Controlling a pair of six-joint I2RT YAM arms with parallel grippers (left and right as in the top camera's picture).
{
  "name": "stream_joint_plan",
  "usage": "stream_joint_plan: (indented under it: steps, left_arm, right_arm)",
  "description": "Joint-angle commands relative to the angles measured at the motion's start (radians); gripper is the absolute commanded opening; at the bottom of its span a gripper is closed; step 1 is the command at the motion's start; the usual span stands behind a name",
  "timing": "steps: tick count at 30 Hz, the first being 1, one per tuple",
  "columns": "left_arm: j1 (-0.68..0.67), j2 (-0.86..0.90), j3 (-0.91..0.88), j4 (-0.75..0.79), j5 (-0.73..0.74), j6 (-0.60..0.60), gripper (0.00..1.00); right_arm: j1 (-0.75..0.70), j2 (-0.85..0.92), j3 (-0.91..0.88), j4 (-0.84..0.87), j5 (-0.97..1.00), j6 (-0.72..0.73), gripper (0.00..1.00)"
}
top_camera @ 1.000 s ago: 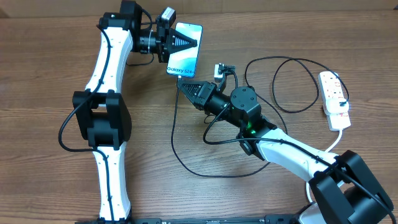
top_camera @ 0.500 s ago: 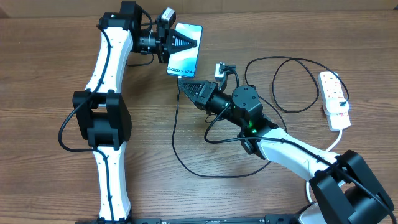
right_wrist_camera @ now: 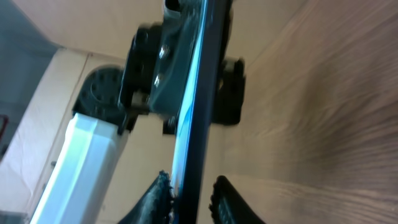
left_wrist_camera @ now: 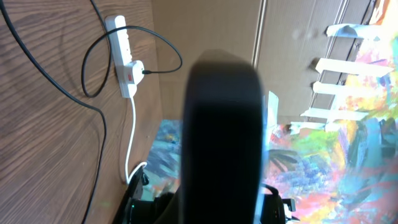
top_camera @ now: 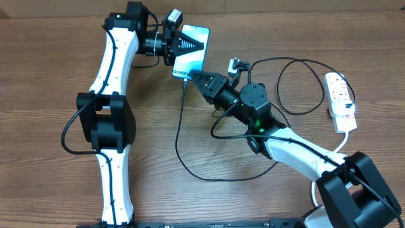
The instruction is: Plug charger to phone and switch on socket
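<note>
Two tools at phone [top_camera: 188, 63], upper ctr: L tool [top_camera: 193, 44] clamps it; R tool [top_camera: 196, 76], slightly parted, straddles its lower edge, arm outstretched.

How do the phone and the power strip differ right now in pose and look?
The phone is clamped in the left gripper; the power strip lies free on the table. The phone shows a blue screen in a dark rim; the power strip is white with red marks. Both are slim rectangles, and the black cable leads to each.
</note>
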Motion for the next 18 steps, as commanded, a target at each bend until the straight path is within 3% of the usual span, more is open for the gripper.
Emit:
stream_joint_plan:
  steps: [1,3,6,11,15,18]
  left_arm:
    - [-0.004,-0.050,0.014,-0.003,0.060,0.008,0.04]
    - [-0.005,-0.050,0.014,-0.003,0.061,0.008,0.04]
    - [-0.004,-0.050,0.014,-0.002,0.060,0.008,0.04]
    - [-0.003,-0.050,0.014,0.021,0.059,0.008,0.04]
    - [0.000,-0.050,0.014,0.027,0.056,0.008,0.04]
    - [0.000,-0.050,0.014,0.027,0.042,0.008,0.04]
  right_arm:
    - [-0.003,0.007,0.023,0.003,0.026,-0.009,0.36]
    - [-0.003,0.007,0.023,0.003,0.013,-0.009,0.43]
    - [-0.005,0.007,0.023,0.003,-0.067,-0.011,0.61]
    - [-0.017,0.007,0.023,0.003,-0.225,-0.047,0.75]
    - [-0.057,0.007,0.023,-0.005,-0.345,-0.053,0.78]
    - [-0.081,0.007,0.023,-0.019,-0.417,-0.063,0.71]
